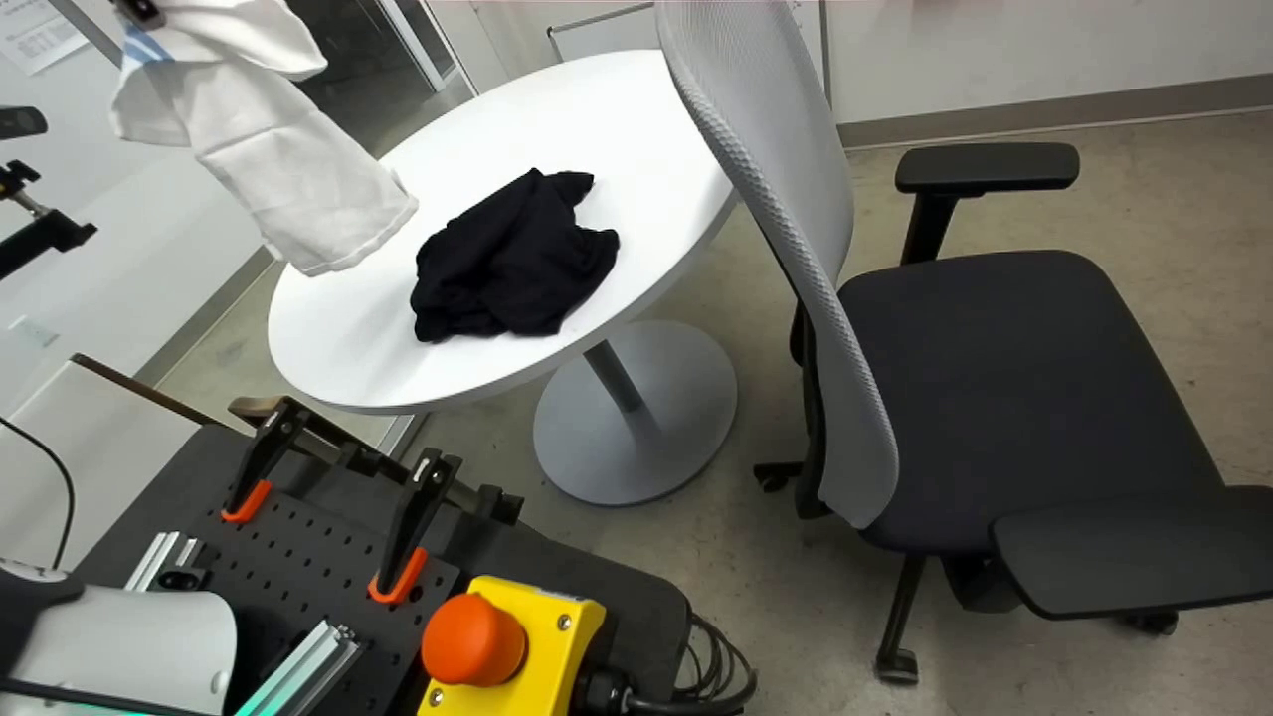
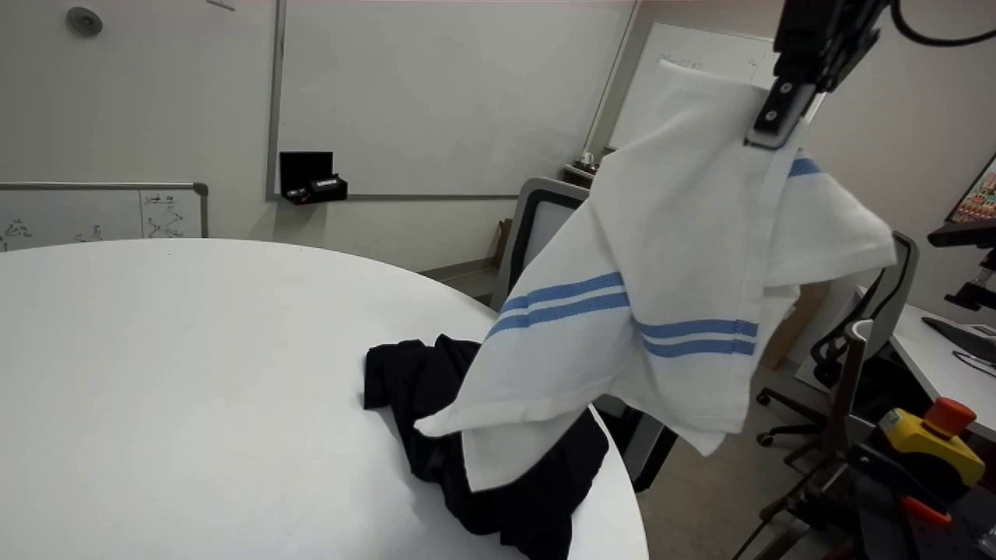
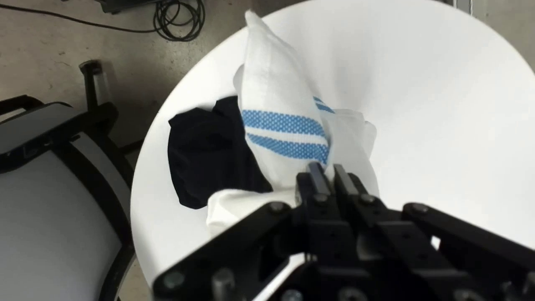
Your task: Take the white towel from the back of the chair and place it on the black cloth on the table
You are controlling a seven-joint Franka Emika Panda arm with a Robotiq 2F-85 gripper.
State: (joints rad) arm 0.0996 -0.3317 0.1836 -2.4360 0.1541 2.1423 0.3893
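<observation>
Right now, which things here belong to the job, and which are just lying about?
Belong to the job:
White towel, hanging from the robot's closed jaws
Black cloth, where the towel should go
Round white table under the cloth

Not part of it:
Grey-backed chair nearby
Yellow box with orange button
Black-and-orange clamps
Large wall whiteboard

This is an office-style lab: whiteboard [image 2: 459, 93], wheeled chair [image 1: 1014, 388] beside the edge of the round table [image 1: 646, 129], emergency-stop button [image 1: 473, 639] near a corner of the black worktop [image 1: 572, 562].
</observation>
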